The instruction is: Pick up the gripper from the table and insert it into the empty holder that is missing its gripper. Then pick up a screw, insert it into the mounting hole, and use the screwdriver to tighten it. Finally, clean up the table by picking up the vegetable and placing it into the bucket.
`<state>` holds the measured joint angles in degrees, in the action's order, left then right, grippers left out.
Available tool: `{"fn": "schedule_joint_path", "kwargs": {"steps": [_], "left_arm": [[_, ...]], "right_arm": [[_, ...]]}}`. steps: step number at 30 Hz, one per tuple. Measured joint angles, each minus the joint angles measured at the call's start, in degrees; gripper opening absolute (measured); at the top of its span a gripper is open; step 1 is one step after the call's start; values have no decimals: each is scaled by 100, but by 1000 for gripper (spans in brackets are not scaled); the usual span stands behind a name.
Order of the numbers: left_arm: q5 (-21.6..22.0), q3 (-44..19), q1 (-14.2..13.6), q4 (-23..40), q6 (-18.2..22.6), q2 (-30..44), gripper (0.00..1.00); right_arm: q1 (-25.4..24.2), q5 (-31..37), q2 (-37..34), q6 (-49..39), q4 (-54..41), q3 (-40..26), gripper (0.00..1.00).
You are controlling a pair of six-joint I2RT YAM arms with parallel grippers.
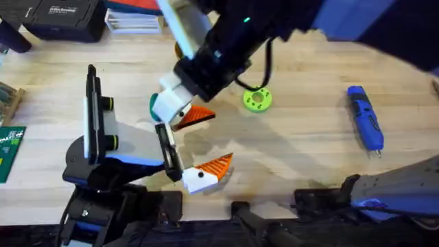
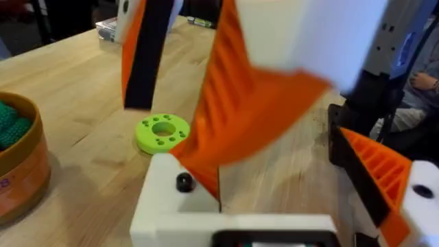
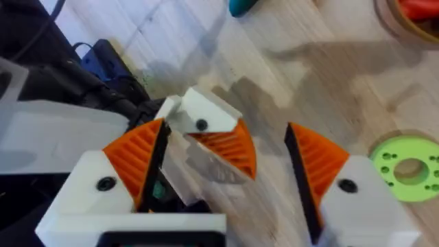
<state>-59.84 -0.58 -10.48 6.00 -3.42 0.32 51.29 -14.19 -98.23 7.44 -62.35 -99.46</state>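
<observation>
Orange ribbed plastic marked the loose finger (image 3: 226, 154), which sat at the left arm's white bracket (image 2: 171, 206), near the middle of the table (image 1: 309, 158). The right gripper (image 3: 226, 134) straddled it, its jaws spread wider than the piece and seemingly released. The left gripper (image 2: 288, 171) stood unclenched too.

To seat it well, I judged, the white base had to go in square and fully home, with its dark screw hole lined up, while the left arm stayed steady. Backing away early could tip the piece out.

By count: one loose finger, one green disc (image 1: 257, 99) at two o'clock from the bracket, one screwdriver (image 1: 363, 118) at three o'clock, and one bucket (image 2: 20, 171). I could make out no screws.
</observation>
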Motion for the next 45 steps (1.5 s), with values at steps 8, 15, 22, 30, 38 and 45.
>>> {"fn": "schedule_joint_path", "kwargs": {"steps": [8,15,22,30,38,45], "left_arm": [[1,0,0,0,0,0,986],[1,0,0,2,0,0,986],[-1,0,0,1,2,0,986],[1,0,0,0,2,0,985],[-16,0,0,2,11,0,656],[-16,0,0,2,43,0,6]], "right_arm": [[-665,19,463,0,-298,75,994],[-1204,60,1661,163,345,1654,994],[-1742,-186,3793,428,750,3350,993],[-1748,-889,5361,-506,118,3861,993],[-1692,-1079,5561,-1296,-366,3926,994],[-1692,-1069,5559,-1416,-369,3926,994]]}}
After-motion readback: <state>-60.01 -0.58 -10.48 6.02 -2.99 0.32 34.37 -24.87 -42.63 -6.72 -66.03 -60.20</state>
